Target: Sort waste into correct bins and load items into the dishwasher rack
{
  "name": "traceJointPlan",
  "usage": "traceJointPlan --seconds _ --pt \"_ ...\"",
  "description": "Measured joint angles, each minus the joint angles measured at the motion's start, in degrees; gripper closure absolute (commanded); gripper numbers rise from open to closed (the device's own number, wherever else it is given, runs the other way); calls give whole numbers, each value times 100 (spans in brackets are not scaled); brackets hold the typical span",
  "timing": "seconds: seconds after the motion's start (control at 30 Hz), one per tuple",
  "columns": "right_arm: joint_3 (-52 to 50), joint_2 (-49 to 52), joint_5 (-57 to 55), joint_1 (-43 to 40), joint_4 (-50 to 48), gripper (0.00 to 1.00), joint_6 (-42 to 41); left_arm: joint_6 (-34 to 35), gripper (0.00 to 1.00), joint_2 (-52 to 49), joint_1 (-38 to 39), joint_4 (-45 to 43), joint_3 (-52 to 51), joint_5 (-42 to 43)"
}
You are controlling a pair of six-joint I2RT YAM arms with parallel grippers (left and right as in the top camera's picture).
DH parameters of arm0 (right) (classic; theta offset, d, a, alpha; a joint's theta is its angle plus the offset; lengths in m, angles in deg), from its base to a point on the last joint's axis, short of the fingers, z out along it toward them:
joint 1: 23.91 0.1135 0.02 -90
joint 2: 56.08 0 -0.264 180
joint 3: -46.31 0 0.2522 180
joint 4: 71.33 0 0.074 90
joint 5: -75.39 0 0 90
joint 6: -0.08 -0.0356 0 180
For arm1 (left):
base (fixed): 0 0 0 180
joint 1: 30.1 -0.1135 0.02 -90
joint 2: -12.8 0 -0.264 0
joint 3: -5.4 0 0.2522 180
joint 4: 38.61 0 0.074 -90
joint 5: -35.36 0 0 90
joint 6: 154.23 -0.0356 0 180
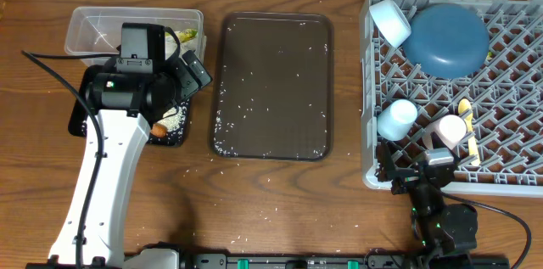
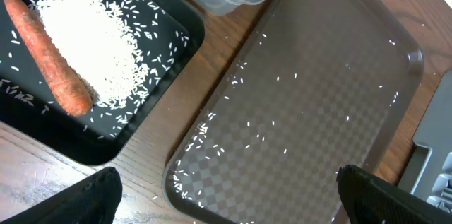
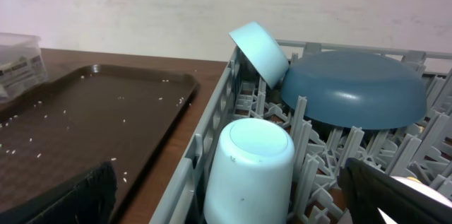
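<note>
At the left of the table [image 1: 34, 176], we see the left gripper [image 2: 227, 181] hanging with its jaws spread wide and holding nothing, over the gap between the black tray [image 2: 70, 143] and the brown serving tray [image 1: 271, 65]. On the black tray an orange carrot [image 2: 49, 54] lies touching a heap of white rice [image 2: 99, 40]. Just behind that tray stands the clear tub [image 1: 89, 27], where we make out what looks like a yellow-green wrapper [image 1: 188, 35] in the far corner; the arm hides part of the tub. Loose grains [image 1: 229, 120] dot the serving tray, thickest along its left and near edges, and a few lie on the bare wood.

At the right, the grey dishwasher rack [image 1: 509, 180] holds the dark blue bowl [image 1: 447, 40] upside down at the back, with the white bowl [image 1: 390, 20] tilted on edge against it. Nearer the front, the light blue cup [image 1: 397, 119] stands upside down, with the pink cup [image 1: 451, 128] beside it and the yellow spoon [image 1: 465, 109] next to that. The right gripper [image 3: 227, 174] hangs over the rack's near left corner, fingers wide apart and empty.
</note>
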Motion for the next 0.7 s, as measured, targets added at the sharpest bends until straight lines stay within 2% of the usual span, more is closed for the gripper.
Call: traceJointPlan --seconds 0.27,0.5,0.57,0.7 --pt "0 0 0 0 0 1 0 -227 0 0 0 24 -4 -87" --pt "0 0 0 0 0 1 0 -2232 0 496 33 -1447 -490 155" --pt "0 -2 0 0 2 1 0 -2752 0 981 39 -1930 -957 221" --pt "0 -4 0 0 2 1 0 -3257 0 2133 39 -3082 -2133 214"
